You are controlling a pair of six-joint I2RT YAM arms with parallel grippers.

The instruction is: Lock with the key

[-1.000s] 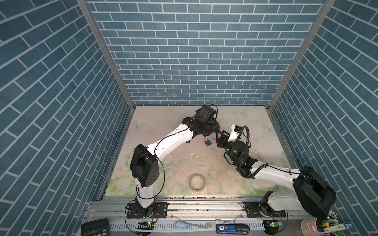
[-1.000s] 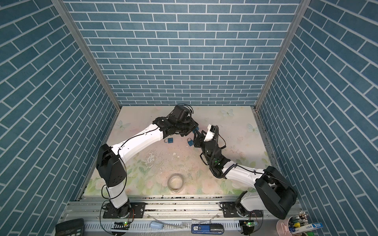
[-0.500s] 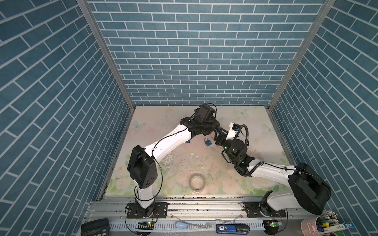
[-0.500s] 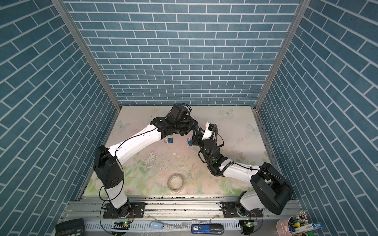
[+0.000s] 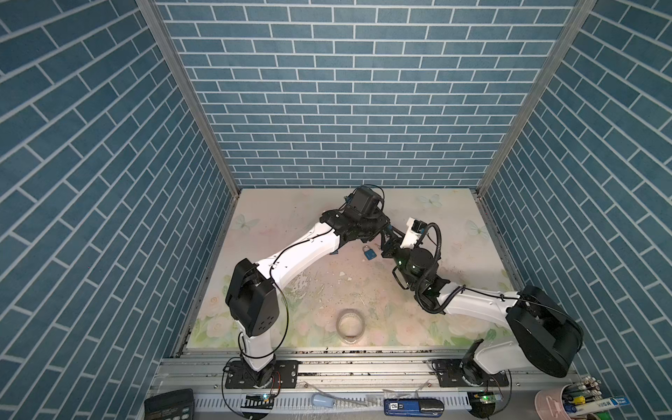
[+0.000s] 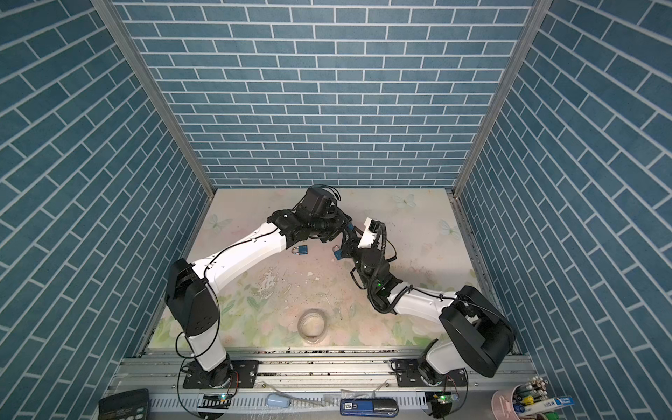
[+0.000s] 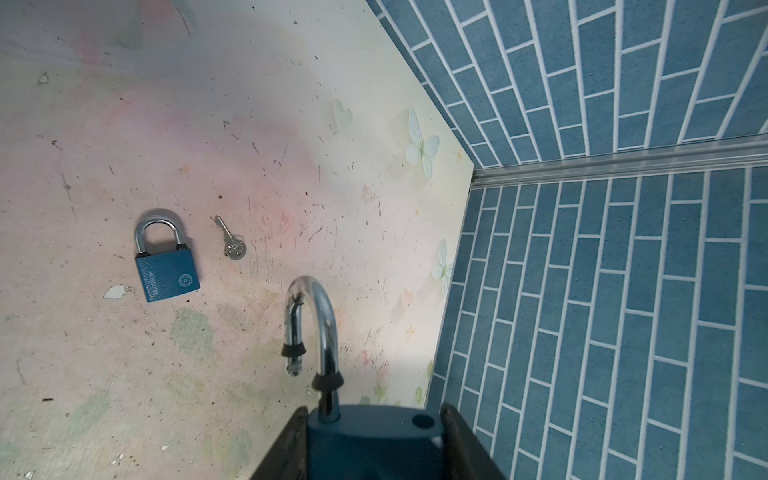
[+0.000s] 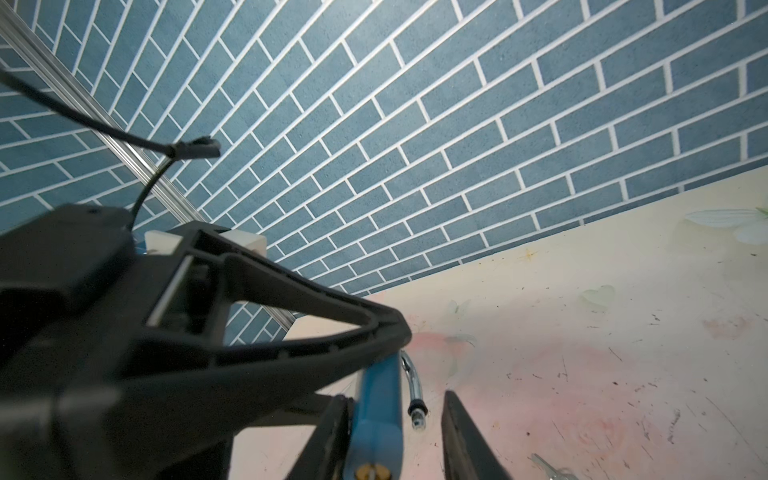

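Observation:
My left gripper [image 7: 374, 415] is shut on a blue lock [image 7: 374, 444], held above the table with its steel shackle [image 7: 322, 324] swung open. My right gripper [image 8: 395, 399] is open around that same lock [image 8: 380, 411]. One finger [image 8: 332, 432] lies against its side and the other finger [image 8: 461, 436] stands clear beyond the shackle's free end. The brass keyhole [image 8: 374, 473] faces the right wrist. The small silver key [image 7: 230, 241] lies loose on the table. In both top views the two grippers [image 5: 388, 232] [image 6: 348, 232] meet at the back middle.
A second blue padlock [image 7: 166, 266] with a closed shackle lies on the table beside the key, also seen in a top view [image 5: 368, 252]. Another padlock [image 6: 301, 250] lies under my left forearm. A tape roll [image 5: 350, 323] sits near the front edge. Brick walls enclose the table.
My right gripper has moved a little toward the left gripper and its jaws have narrowed around the held lock. The left gripper has kept its grip and place.

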